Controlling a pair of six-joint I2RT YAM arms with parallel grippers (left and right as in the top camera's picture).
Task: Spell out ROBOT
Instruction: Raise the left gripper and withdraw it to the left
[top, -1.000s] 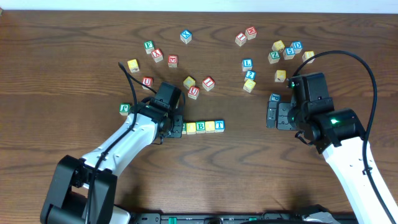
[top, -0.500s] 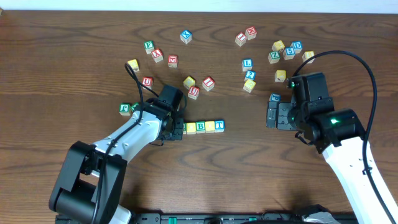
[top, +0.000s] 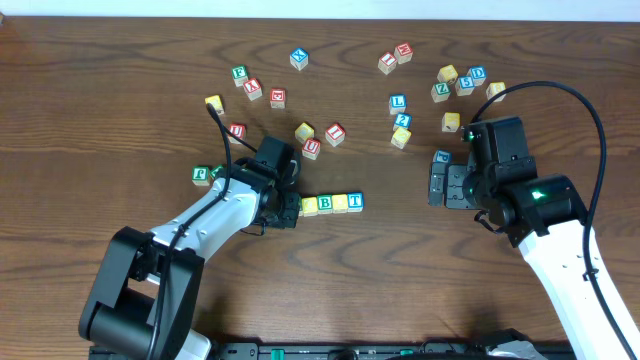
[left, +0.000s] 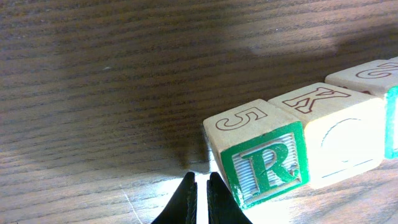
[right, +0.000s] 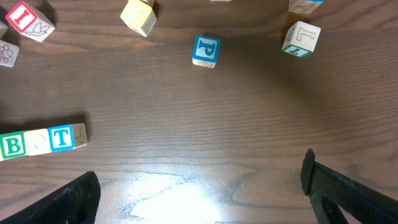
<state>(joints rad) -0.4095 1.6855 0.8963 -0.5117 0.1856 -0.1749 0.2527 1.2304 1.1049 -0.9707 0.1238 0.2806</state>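
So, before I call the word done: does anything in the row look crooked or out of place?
Nothing stands out. The R cube sits flush against the first yellow cube, and the B cube, second yellow cube and T cube continue in one straight line. The shut left gripper sits beside R, holding nothing.

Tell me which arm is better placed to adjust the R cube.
Left. The left gripper, shut, is right beside the R cube; the right gripper stands open, far from the row.

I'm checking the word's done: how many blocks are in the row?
5: R block by the shut left fingers, then yellow block, B block, second yellow block, T block at the far end.
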